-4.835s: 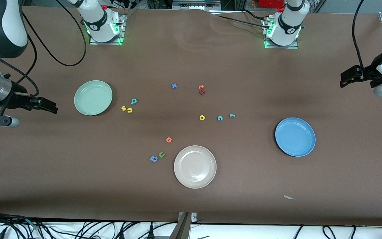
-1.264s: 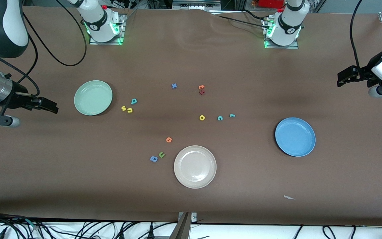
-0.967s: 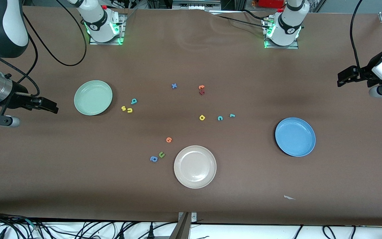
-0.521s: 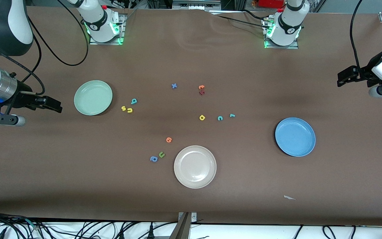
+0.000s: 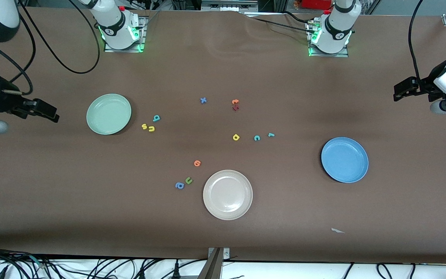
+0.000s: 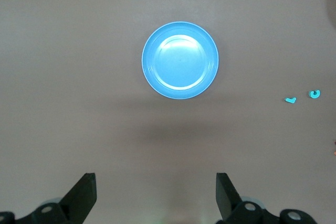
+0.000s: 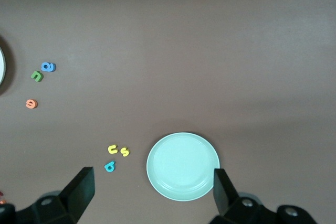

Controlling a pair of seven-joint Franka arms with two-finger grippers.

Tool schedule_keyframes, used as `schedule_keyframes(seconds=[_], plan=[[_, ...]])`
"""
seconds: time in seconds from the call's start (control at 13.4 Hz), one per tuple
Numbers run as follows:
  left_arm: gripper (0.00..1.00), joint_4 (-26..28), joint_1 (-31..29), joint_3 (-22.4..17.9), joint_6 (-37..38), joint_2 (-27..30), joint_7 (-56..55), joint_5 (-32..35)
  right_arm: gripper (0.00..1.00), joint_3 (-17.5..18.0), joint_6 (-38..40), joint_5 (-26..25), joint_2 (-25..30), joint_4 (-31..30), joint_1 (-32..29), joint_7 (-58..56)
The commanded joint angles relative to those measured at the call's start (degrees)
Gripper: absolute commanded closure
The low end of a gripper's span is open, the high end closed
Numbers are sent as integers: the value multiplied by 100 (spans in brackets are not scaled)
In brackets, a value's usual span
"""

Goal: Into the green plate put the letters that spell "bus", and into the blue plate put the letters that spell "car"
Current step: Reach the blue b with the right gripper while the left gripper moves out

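Two tools gape empty: left tool (image 5: 399,94); right tool (image 5: 48,112) beside the green plate (image 5: 108,114); no readable writing.

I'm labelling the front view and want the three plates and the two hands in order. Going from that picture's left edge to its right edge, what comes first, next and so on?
Right hand → green plate → cream plate → blue plate → left hand.
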State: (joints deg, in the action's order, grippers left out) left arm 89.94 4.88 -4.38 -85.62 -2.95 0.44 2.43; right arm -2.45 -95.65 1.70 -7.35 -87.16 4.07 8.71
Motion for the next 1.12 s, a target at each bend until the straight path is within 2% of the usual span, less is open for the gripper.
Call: schedule_keyframes(seconds=[0.0, 0.22, 0.52, 0.67, 0.89, 1.04], plan=[[0, 23, 4, -10, 45, 23, 114, -67, 0, -2, 81, 40, 41, -3, 15, 113], [0, 23, 4, -10, 45, 14, 114, -67, 0, 226, -15, 49, -336, -29, 268, 821], [0, 23, 4, -10, 45, -4, 105, -67, 0, 297, -313, 76, -916, -247, 971, 2246], [0, 23, 4, -2, 45, -13, 96, -67, 0, 306, -1049, 600, -891, -939, 1095, 2599], [0, 23, 83, 7, 36, -161, 44, -76, 0, 508, -2016, 673, -707, -2055, 1104, 2662], [0, 15, 153, 453, -51, -512, -384, -120, 1, 613, -2885, 638, -488, -3030, 1104, 2609]])
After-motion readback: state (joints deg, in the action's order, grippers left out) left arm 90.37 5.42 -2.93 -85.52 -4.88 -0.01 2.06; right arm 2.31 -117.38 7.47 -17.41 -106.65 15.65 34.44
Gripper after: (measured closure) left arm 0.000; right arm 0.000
